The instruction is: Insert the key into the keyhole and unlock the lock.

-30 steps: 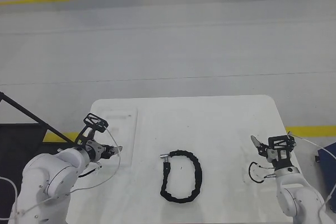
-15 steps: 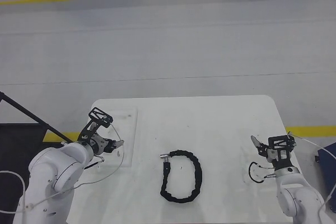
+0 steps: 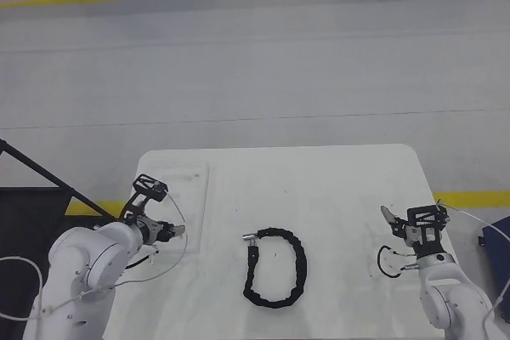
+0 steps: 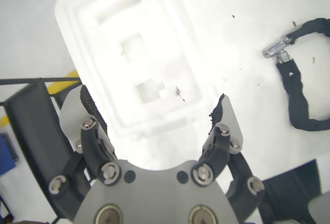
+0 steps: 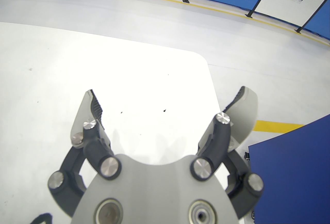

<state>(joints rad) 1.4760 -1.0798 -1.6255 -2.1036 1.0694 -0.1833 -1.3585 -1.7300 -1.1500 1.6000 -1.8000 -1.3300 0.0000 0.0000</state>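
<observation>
Left gripper (image 4: 154, 97) hangs spread wide over the foam tray (image 4: 67, 10), where the small key (image 4: 180, 94) lies, at nine o'clock of the chain lock (image 4: 296, 96). Looks thin, light and slippery to me, so pinch its head and leave the blade free for the silver cylinder (image 4: 274, 49)

Frame edge cuts off chain lock (image 4: 297, 103); key (image 4: 180, 94) on foam tray (image 4: 159, 41) tiny, shape unclear.

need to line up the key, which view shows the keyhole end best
The left wrist view: the lock's silver cylinder lies with its end face and dark slot facing the camera. The top view shows that cylinder as a small speck at the black chain's end. The right wrist view faces table corner and floor.
</observation>
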